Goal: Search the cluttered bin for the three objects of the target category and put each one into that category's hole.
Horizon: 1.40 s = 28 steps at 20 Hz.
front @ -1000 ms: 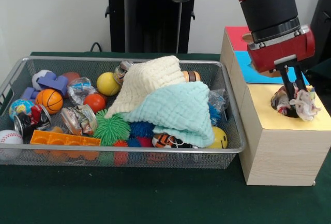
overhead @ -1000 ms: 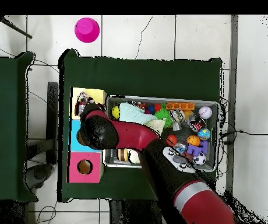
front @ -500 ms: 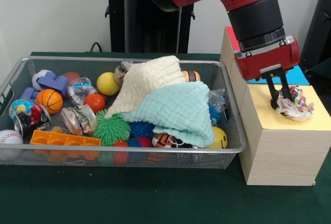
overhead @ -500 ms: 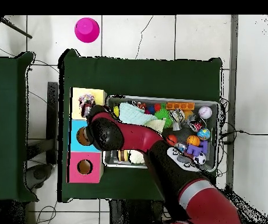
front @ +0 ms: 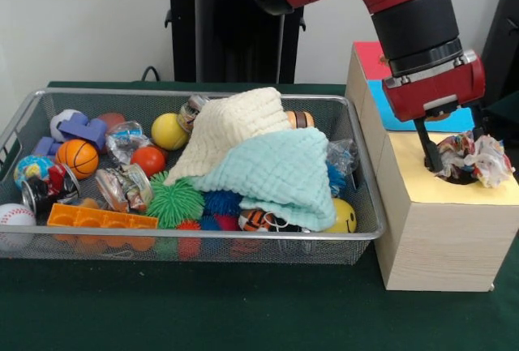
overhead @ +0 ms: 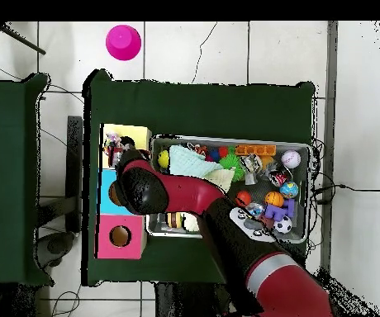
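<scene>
Front and overhead, sharing bin [front: 195,237]

Cream towel [front: 235,128] lies heaped at centre, its near edge under a mint towel [front: 280,173] spread just to its right and nearer.

Left of the towels:
- Yellow ball [front: 169,131] sits at the far side, with a red ball [front: 148,160] just nearer.
- Mini basketball [front: 78,158] sits further left, beside a purple block [front: 81,128].
- Green spiky ball [front: 175,201] touches the mint towel's near left edge.
- Orange block [front: 101,220] lies flat at the near left, with a baseball [front: 15,216] at its left end.

Smiley ball [front: 345,217] shows under the mint towel's near right corner.

Dark green cloth [front: 243,310] covers the table.

Overhead view: pink cup [overhead: 123,41] stands on the tiled floor [overhead: 226,49], apart from the table.
</scene>
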### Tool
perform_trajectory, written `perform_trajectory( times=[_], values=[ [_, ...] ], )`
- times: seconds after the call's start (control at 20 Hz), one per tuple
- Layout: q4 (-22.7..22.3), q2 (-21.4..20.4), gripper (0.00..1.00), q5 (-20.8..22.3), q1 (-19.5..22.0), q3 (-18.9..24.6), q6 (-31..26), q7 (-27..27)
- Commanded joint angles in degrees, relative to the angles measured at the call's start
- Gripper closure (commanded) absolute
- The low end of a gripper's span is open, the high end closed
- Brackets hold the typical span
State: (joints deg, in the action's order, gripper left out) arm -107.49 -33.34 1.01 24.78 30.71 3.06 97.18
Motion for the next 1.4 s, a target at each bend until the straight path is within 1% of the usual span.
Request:
perform_trajectory(
  times=[0.05, 0.65, 1.15, 1.4],
  values=[
    [0.38, 1.86, 0.0, 1.45, 1.2, -3.63, -2.05, 7.12],
    [0.27, -0.13, 0.0, 0.5, 0.69, -3.98, -4.52, 6.96],
    [-1.38, -7.38, 0.0, -2.64, 0.47, -3.63, -13.07, 7.98],
    [-1.51, -9.06, 0.0, -2.85, 0.54, -3.51, -15.19, 8.24]
  ],
)
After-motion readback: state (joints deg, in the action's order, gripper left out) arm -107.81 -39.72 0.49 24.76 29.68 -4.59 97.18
